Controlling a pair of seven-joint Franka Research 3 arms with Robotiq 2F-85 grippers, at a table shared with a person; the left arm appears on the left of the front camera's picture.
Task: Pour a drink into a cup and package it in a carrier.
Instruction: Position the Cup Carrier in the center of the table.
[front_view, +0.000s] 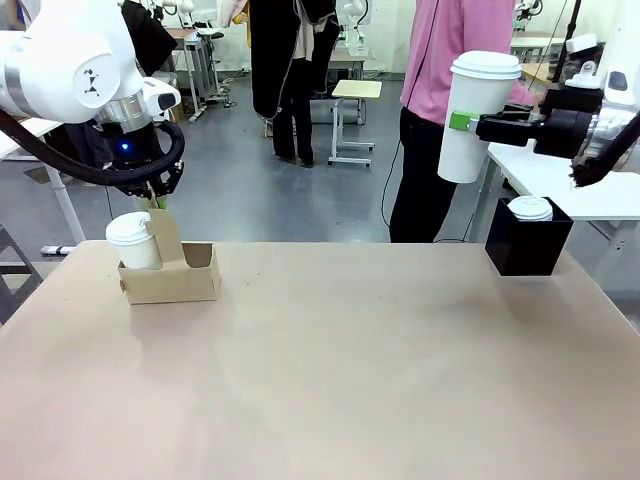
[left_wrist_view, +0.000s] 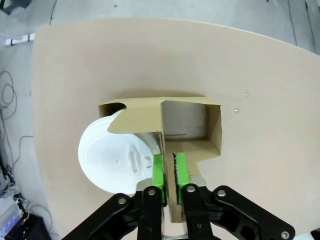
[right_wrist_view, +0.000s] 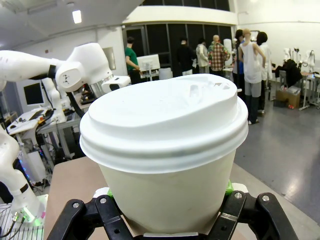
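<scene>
On the tan desk (front_view: 330, 380), toward its left side, stands the brown cardboard carrier (front_view: 185, 285), with a white lidded cup, the seated cup (front_view: 133, 243), in its left slot. The left hand (left_wrist_view: 168, 167) comes down from above, and its green pads are pressed together on the carrier's upright handle tab (front_view: 165, 235), pinching the cardboard between them just beside the seated cup's lid. Farther back, at the desk's far right corner, a black box (front_view: 525, 250) holds another lidded cup, the boxed cup (front_view: 530, 208). Above that box the right hand (front_view: 462, 122) grips a tall lidded raised cup (front_view: 478, 110) by its wall, upright and off the desk. Beyond the far edge stands a person (front_view: 440, 60) in a pink top.
</scene>
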